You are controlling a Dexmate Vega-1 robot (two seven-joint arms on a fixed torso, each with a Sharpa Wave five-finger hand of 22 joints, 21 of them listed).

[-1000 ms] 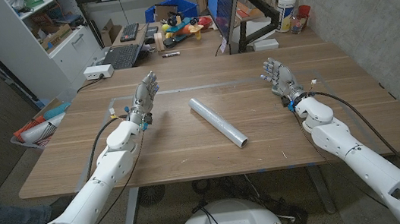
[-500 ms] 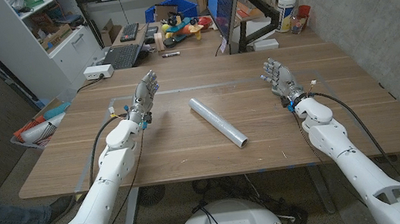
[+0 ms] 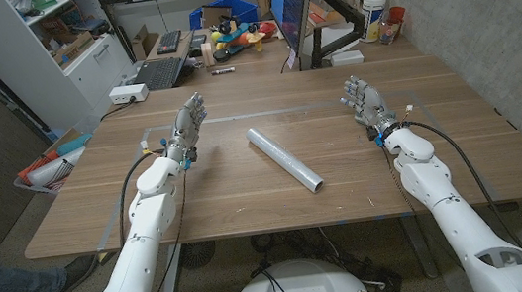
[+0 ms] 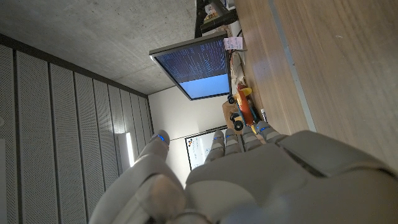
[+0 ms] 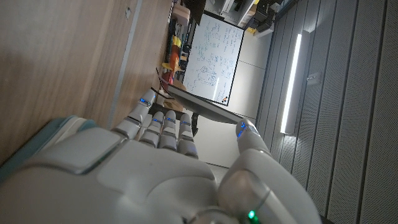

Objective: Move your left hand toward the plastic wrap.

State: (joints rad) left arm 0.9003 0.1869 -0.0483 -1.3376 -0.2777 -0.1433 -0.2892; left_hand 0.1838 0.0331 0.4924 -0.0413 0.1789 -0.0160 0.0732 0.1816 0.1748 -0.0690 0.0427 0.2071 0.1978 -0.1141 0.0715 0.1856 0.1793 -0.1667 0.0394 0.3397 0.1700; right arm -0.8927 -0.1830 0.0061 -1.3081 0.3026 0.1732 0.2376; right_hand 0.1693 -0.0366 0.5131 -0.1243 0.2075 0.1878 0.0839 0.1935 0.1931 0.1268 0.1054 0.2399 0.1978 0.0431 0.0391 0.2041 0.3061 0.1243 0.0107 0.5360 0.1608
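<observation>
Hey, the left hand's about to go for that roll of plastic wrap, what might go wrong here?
The plastic wrap is a smooth roll lying loose and diagonal on the table; a sideways nudge from the left hand would probably send it rolling off towards the right hand. The left hand is open and apart from the roll, so a fast approach may overshoot and knock it.

Head camera high above table [image 3: 247,193]; wrist cameras close behind knuckles.
</observation>
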